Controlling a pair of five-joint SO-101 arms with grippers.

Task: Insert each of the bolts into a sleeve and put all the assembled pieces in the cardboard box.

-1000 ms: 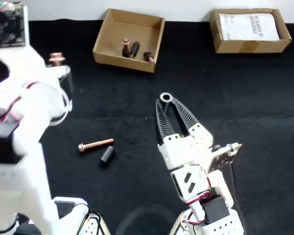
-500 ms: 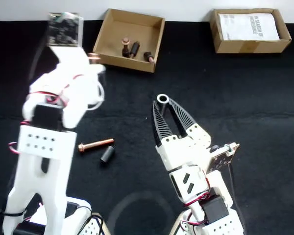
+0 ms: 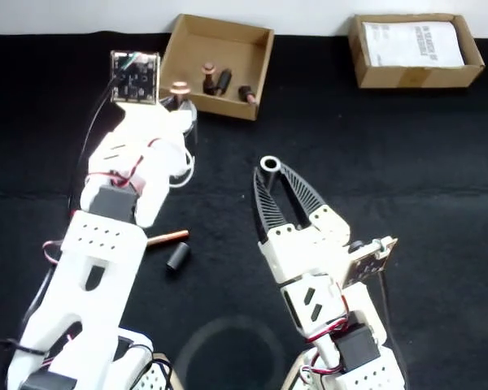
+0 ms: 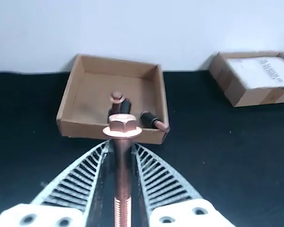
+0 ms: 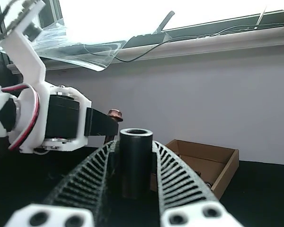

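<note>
Left fingers (image 4: 80, 175) grip bolt (image 4: 122, 156); right fingers (image 5: 90, 175) grip sleeve (image 5: 135, 161).

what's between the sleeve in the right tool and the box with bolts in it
Bare black table, seen in the high view, from sleeve to box.

A: The bolt (image 4: 122, 165)?
B: Copper-toned metal, glossy, with a threaded shank. The sleeve (image 5: 135, 165) is smooth, matt black.
A: And what grips them?
B: Ribbed plastic. Both pincers are black.
A: The rest?
B: The cardboard box (image 4: 109, 128) is plain brown and matt. The bench (image 3: 423, 179) is matt black and cloth-like.
</note>
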